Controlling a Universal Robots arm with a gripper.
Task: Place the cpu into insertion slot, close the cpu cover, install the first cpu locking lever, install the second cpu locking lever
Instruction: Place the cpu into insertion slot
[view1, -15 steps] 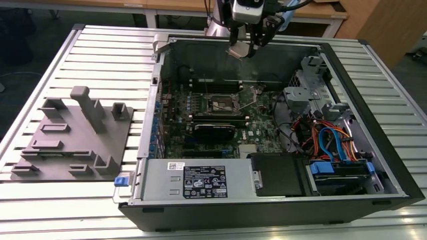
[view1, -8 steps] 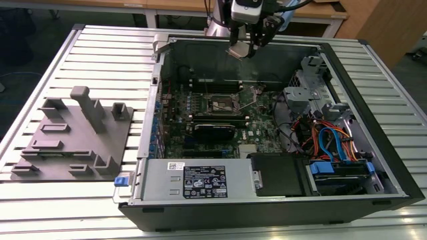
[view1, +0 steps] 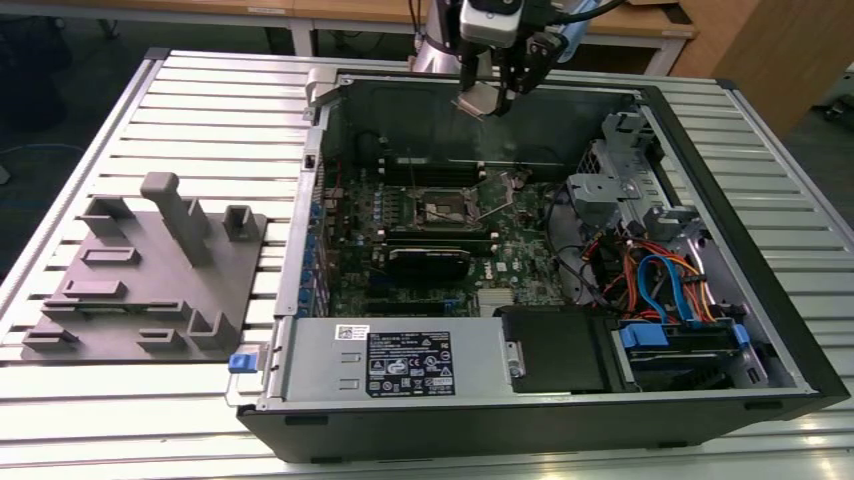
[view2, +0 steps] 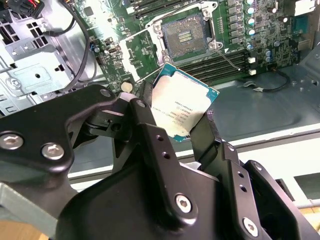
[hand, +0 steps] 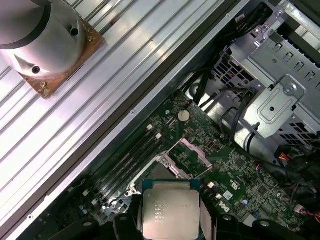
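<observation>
Claw (view2: 175, 120) grips the cpu (view2: 186, 97) by its edges, raised over the case (view1: 561, 440) at 12 o'clock from the insertion slot (view1: 445, 210) in the exterior view. Slot stands empty and uncovered; all four steps appear outstanding.

The cpu (view2: 185, 107) has one corner tucked behind the black fingers (view2: 150, 140) of the tool (view2: 175, 122) in the second wrist view. In the first wrist view its near end is cut off at the border, and it covers part of the insertion slot (hand: 164, 171). In the exterior view the arm (view1: 494, 20) runs off the top edge.
</observation>
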